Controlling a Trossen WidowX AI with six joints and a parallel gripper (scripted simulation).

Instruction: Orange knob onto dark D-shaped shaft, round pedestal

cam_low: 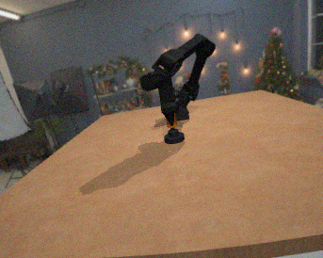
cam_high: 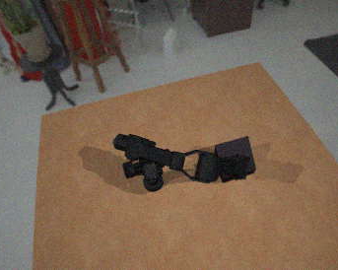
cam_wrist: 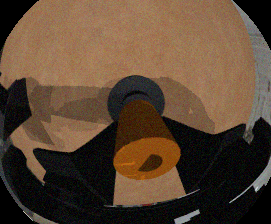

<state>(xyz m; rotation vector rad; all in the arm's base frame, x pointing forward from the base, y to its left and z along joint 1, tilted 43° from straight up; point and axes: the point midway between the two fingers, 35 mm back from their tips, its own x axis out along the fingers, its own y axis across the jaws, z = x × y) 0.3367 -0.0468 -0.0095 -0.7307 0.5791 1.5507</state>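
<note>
The orange knob [cam_low: 174,125] [cam_wrist: 145,125] is upright between the fingers of my gripper [cam_low: 171,121] [cam_wrist: 139,123], which is shut on it. In the wrist view its near end face shows a dark hole. The dark round pedestal [cam_high: 153,184] [cam_low: 174,138] [cam_wrist: 117,102] stands on the table below the knob. In the wrist view the knob's far end overlaps the pedestal's middle and hides most of the shaft. In the exterior view the knob is over the pedestal's centre, above its base. Whether the shaft tip is inside the hole cannot be told. The top view does not show the knob clearly.
The wooden table [cam_high: 112,222] [cam_low: 201,188] [cam_wrist: 136,40] carries the pedestal and the arm. The arm's dark base block [cam_high: 236,148] stands behind the pedestal. Shadows of the arm fall across the table. A plant, a stool and other furniture are beyond the table.
</note>
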